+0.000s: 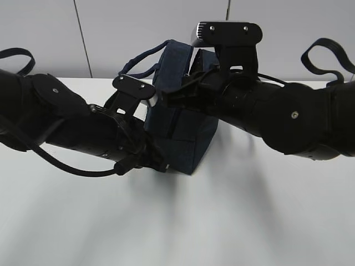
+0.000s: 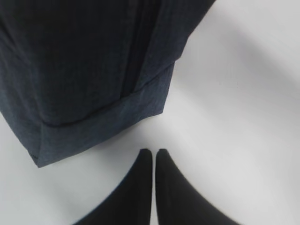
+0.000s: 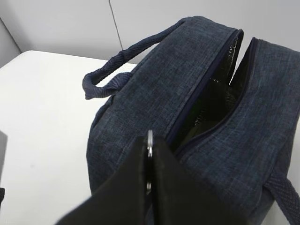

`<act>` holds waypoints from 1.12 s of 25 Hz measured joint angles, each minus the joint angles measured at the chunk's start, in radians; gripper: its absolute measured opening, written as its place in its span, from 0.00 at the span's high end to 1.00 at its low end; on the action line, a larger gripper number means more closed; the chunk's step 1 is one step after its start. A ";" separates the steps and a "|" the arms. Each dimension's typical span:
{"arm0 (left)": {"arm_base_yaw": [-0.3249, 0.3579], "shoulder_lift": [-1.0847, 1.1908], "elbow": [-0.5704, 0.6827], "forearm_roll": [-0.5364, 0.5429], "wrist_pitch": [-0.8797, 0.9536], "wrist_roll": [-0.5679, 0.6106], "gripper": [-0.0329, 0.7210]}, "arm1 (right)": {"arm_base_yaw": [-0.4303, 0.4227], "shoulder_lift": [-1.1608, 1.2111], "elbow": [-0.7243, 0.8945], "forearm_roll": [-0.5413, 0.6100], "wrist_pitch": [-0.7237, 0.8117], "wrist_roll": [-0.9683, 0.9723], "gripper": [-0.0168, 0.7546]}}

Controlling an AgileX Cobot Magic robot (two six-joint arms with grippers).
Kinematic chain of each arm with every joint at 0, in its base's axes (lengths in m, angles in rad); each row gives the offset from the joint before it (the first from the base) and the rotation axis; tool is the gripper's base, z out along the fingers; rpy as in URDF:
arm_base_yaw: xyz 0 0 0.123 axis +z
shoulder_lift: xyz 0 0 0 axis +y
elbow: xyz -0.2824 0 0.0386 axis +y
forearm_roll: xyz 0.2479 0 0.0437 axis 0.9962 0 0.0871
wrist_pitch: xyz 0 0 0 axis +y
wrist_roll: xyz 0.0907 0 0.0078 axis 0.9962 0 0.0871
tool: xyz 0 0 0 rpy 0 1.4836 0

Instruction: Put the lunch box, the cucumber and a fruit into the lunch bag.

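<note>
right tool (image 3: 150, 154) pinches zipper ring (image 3: 150, 139) on lunch bag (image 3: 154, 108); left tool (image 2: 153, 154) clenched empty

A lab or test room, by the look of it — a bare white table (image 1: 233, 221) fills the lower frame, plain pale wall panels (image 1: 138, 27) with thin dark seams run across the top, nothing homely around.

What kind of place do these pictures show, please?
Probably a lab or test bench, not a home kitchen: a bare white table, plain grey wall panels behind it, and two black robot arms working on a navy lunch bag.
</note>
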 joint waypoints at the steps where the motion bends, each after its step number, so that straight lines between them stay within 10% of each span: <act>1: 0.000 -0.006 0.000 0.003 0.011 0.000 0.99 | 0.000 0.000 0.000 0.000 0.000 0.000 0.98; 11: 0.000 -0.068 0.000 0.211 0.107 0.000 0.99 | -0.006 0.000 0.000 0.000 -0.002 -0.013 0.98; 18: 0.009 -0.068 0.002 0.159 0.061 -0.021 0.96 | -0.013 0.000 0.000 0.007 -0.002 -0.026 0.98; 28: 0.013 -0.068 0.002 0.219 -0.085 -0.024 0.37 | -0.015 0.000 0.000 0.012 -0.002 -0.026 0.98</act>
